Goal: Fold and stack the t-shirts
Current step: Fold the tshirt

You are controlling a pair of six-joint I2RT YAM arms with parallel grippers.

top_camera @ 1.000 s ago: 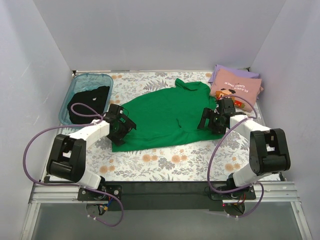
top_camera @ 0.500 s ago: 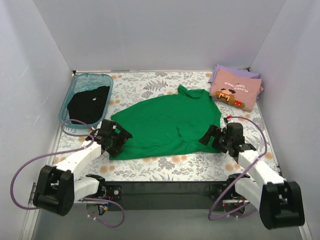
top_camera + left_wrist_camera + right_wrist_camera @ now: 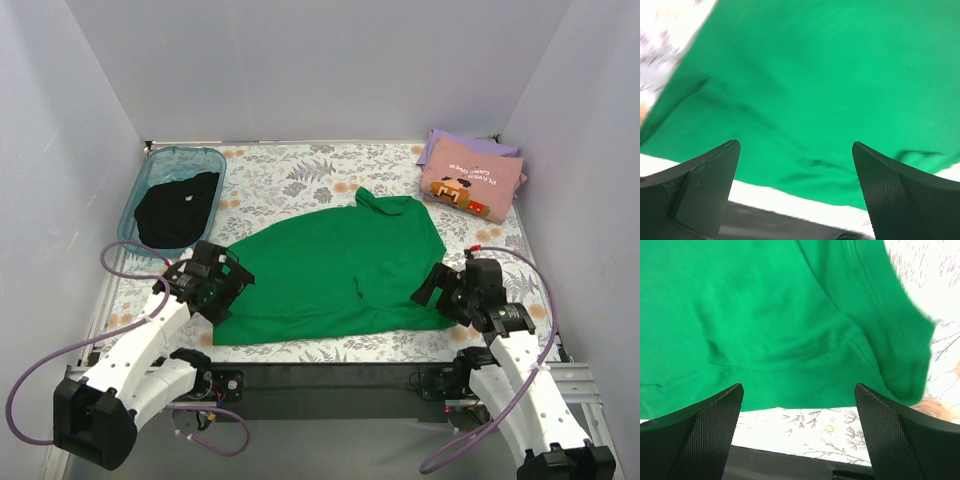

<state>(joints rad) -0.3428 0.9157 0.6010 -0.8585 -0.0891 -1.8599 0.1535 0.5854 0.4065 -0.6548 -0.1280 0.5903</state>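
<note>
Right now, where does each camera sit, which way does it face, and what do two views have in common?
Top external: above and behind the arms, looking down at the table, green t-shirt and teal bin; both arms with left hand and right hand show.
Left wrist: on the left arm, facing the t-shirt's near edge; its open fingers show.
Right wrist: on the right arm, facing the t-shirt's near hem; its open fingers show.
Shared: all views see the green t-shirt.

Bright green t-shirt [image 3: 330,270] on white floral-patterned table [image 3: 290,178].
</note>
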